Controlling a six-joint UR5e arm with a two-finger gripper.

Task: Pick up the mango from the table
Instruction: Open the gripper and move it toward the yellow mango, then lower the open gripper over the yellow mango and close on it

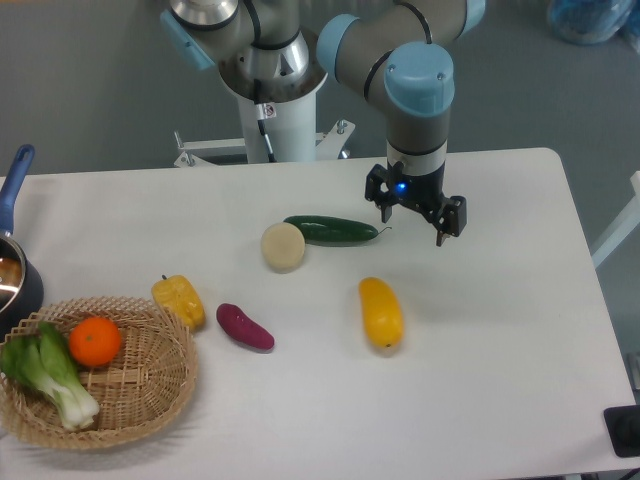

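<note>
— Can any writing or brand be read, going from left to right?

— None can be read. A basket (150, 400) is seen at the left, then a purple sweet potato (245, 327).

— How is the mango (381, 313) placed?

— It is laid on the table (500, 350) near the middle, its long axis running from far to near.

— And the gripper (417, 214)?

— It is held above the table, behind the mango, fingers spread apart, nothing grasped.

Even, bright overhead light fell on the table (480, 380) below me, leaving only soft, faint shadows. A small glare spot sat on the mango (381, 312). The picture was slightly soft and grainy, with no strong distortion at its edges.
</note>
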